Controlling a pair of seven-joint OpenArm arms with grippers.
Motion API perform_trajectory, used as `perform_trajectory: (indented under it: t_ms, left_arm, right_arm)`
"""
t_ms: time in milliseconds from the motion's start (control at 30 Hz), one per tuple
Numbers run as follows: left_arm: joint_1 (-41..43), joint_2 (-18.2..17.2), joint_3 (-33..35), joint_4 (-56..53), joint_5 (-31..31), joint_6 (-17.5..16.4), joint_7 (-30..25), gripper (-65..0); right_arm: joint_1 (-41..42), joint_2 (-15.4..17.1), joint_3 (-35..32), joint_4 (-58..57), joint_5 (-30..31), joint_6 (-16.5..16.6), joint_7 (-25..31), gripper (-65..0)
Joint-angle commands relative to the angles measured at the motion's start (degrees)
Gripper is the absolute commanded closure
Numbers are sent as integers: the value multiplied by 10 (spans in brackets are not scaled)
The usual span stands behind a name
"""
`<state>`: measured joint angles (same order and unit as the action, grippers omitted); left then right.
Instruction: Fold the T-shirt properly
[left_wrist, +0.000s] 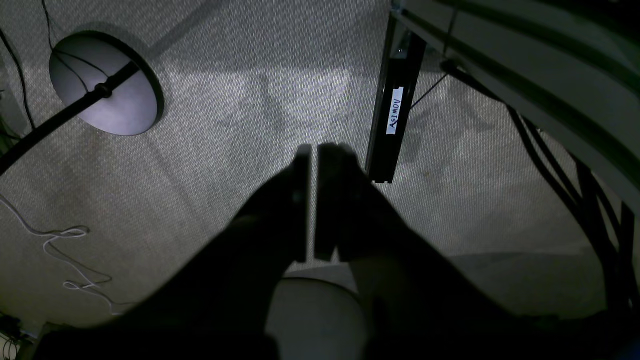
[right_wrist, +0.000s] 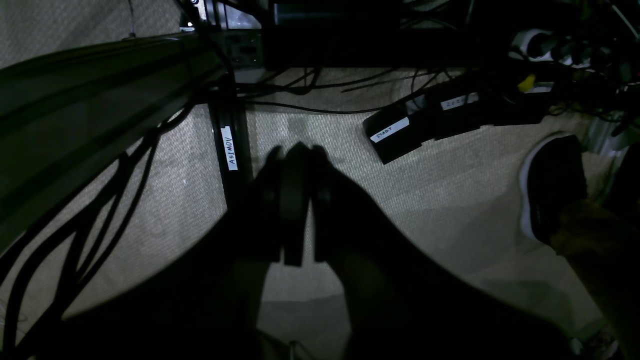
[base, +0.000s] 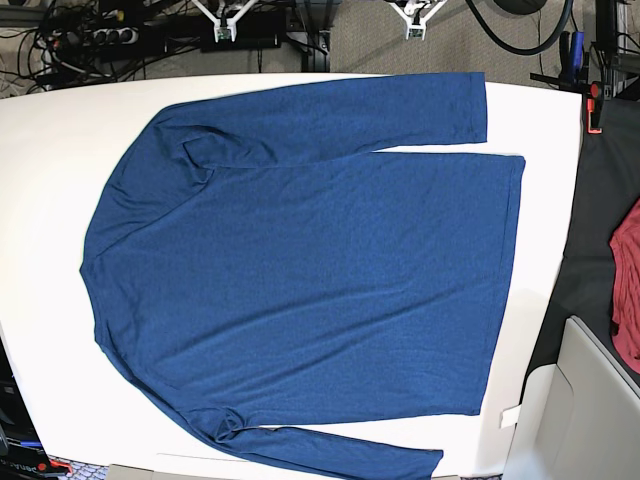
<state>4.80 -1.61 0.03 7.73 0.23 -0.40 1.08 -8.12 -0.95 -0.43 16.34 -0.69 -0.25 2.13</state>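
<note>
The T-shirt (base: 300, 290) is heathered royal blue without print, the table (base: 50, 330) plain white, the carpet (left_wrist: 240, 90) woven beige-grey, and the cloth (base: 627, 270) at the edge red.

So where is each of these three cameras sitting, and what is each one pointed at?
Left wrist: on the left arm, aimed down at carpet and a lamp base; the shut left gripper shows.
Right wrist: on the right arm, facing carpet and cables; the shut right gripper shows.
Base: overhead, looking down on the T-shirt spread on the table; no arms show.
Both wrist views share a labelled black bar.

T-shirt (base: 310, 290) lower sleeve cut off by bottom edge, red cloth (base: 628, 270) cropped at right
</note>
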Motion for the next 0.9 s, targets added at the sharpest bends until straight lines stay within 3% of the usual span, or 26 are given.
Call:
perform_trajectory:
  t_ms: [0,600,867]
  left_arm:
    - [9,0,0,1,-2,1,-3,0]
    - [22,-1,2,4,0,1,-4,0]
    - [59,-2,1,55,-2,1,-1,0]
  right_arm:
    - [-4,2,-1,1,-1,0,3,-2]
    - [-9,9,-2,1,-1,0,3,-2]
    - [-27,20,-2,2,-1,0,3,-2]
